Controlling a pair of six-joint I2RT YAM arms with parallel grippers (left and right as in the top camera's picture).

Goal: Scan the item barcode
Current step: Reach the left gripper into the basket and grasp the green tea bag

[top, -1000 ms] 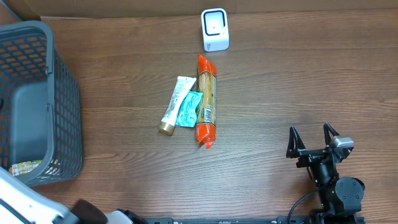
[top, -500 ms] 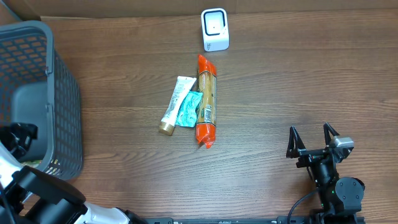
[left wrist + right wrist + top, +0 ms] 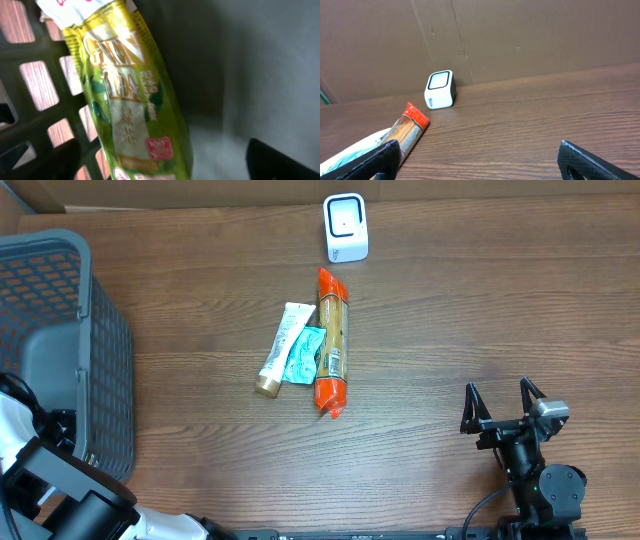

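Three items lie already scanned on the counter point(image 3: 500, 310), ahead of the right jaws and off to their left: a white tube point(image 3: 281, 350), a teal sachet point(image 3: 303, 355) and a long orange-ended stick pack point(image 3: 331, 340). They lie touching in one cluster, with the white scanner point(image 3: 346, 227) farther ahead beyond them, its window turned toward the cluster. That layout probably keeps the carry from scan to set-down short. The right jaws are spread wide and empty, resting low at the near edge of the counter, well apart from everything; this looks like a parked pose that leaves the middle clear for the other arm. The left arm point(image 3: 50, 480) reaches down into the grey basket point(image 3: 100, 310), and its jaws are also spread, with a dark finger at each lower corner of the wrist view and nothing pinched between them. Just ahead of those jaws a green tea packet point(image 3: 130, 100) lies slanted, its upper end leaning against the mesh wall on their left and its lower end on the basket floor. It lies loose, as a dropped thing would, but I judge it to be one item still to be scanned. The open left jaws fit a pickup, and the next barcode to scan should come from the basket.
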